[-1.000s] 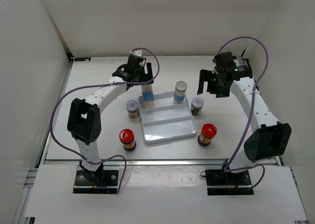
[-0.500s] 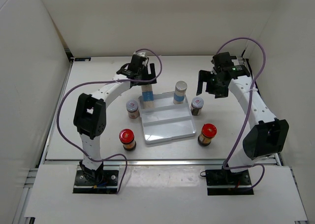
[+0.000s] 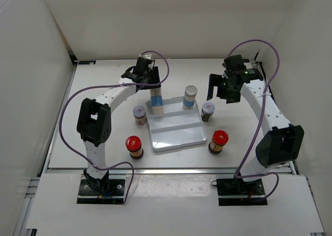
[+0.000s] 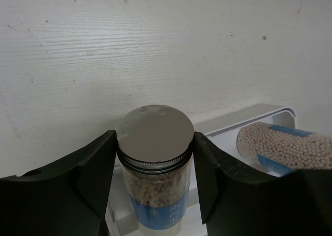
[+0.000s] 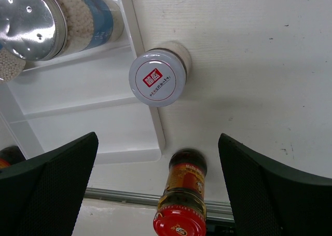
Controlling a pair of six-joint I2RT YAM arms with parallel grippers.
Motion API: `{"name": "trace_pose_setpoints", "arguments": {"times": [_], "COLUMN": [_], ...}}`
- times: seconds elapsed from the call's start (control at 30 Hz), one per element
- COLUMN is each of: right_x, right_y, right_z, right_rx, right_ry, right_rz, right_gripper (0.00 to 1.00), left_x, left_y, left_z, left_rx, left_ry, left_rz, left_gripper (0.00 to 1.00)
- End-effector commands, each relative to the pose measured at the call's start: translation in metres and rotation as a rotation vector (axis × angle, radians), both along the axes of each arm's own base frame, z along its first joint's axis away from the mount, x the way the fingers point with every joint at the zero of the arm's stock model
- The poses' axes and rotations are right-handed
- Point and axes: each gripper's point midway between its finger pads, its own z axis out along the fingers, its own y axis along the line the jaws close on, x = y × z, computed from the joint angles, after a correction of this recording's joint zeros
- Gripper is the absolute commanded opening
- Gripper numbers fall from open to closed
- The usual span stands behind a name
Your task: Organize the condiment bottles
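At the bottom of the top view, nearest the arm bases, the left red-capped jar (image 3: 134,144) and right red-capped jar (image 3: 219,140) stand on the desk (image 3: 104,91), flanking the near corners of the white tray (image 3: 176,144). Higher up, the left short jar (image 3: 139,113) and right short jar (image 3: 207,110) sit just beside the tray's side walls; all four seem to be waiting outside for a slot.

Both tall jars stand upright in the tray's far row. The right tall jar (image 3: 190,95) is free. The left tall jar (image 3: 155,98) is clamped at its silver cap by the left fingers (image 4: 98,168), probably to seat it squarely. The left arm arcs in from the lower left, wrist tipped down. The right arm rises along the right edge, and the right fingers (image 5: 52,184) hover spread wide above the right short jar.
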Motion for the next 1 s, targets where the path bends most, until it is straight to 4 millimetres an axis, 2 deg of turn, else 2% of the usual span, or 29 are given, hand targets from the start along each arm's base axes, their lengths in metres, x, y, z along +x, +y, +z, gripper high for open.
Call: {"name": "trace_pose_setpoints", "arguments": {"times": [0.0, 0.1, 0.17, 0.3, 0.4, 0.43, 0.47, 0.67, 0.83, 0.87, 0.93, 0.97], "right_x": [0.009, 0.009, 0.009, 0.009, 0.009, 0.009, 0.009, 0.009, 0.008, 0.006, 0.006, 0.005], "right_y": [0.004, 0.006, 0.006, 0.006, 0.006, 0.006, 0.006, 0.006, 0.005, 0.005, 0.005, 0.004], "right_z": [0.013, 0.013, 0.013, 0.013, 0.013, 0.013, 0.013, 0.013, 0.016, 0.013, 0.013, 0.009], "right_rx": [0.018, 0.026, 0.026, 0.026, 0.026, 0.026, 0.026, 0.026, 0.028, 0.026, 0.026, 0.023], "right_ry": [-0.04, -0.038, -0.038, -0.038, -0.038, -0.038, -0.038, -0.038, -0.047, -0.039, -0.038, -0.028], "right_rz": [0.011, 0.015, 0.015, 0.015, 0.015, 0.015, 0.015, 0.015, 0.015, 0.015, 0.015, 0.015], "right_gripper": [1.0, 1.0, 1.0, 1.0, 1.0, 1.0, 1.0, 1.0, 1.0, 1.0, 1.0, 1.0], "left_x": [-0.001, -0.004, -0.004, -0.004, -0.005, -0.005, -0.006, -0.021, -0.042, -0.045, -0.054, -0.058], "left_y": [0.001, 0.002, 0.002, 0.005, 0.008, 0.008, 0.011, 0.026, 0.021, 0.025, 0.017, 0.022], "left_z": [0.035, 0.037, 0.035, 0.044, 0.06, 0.06, 0.073, 0.092, 0.103, 0.099, 0.107, 0.094], "left_rx": [-0.033, -0.032, -0.032, -0.034, -0.034, -0.027, -0.032, 0.009, 0.059, 0.076, 0.082, 0.109], "left_ry": [-0.082, -0.097, -0.097, -0.116, -0.151, -0.154, -0.18, -0.242, -0.29, -0.286, -0.322, -0.315], "left_rz": [-0.011, -0.017, -0.017, -0.009, -0.004, -0.01, -0.001, -0.006, -0.056, -0.056, -0.086, -0.087], "left_gripper": [0.43, 0.35, 0.25, 0.22, 0.17, 0.15, 0.14, 0.11, 0.11, 0.11, 0.11, 0.11]}}
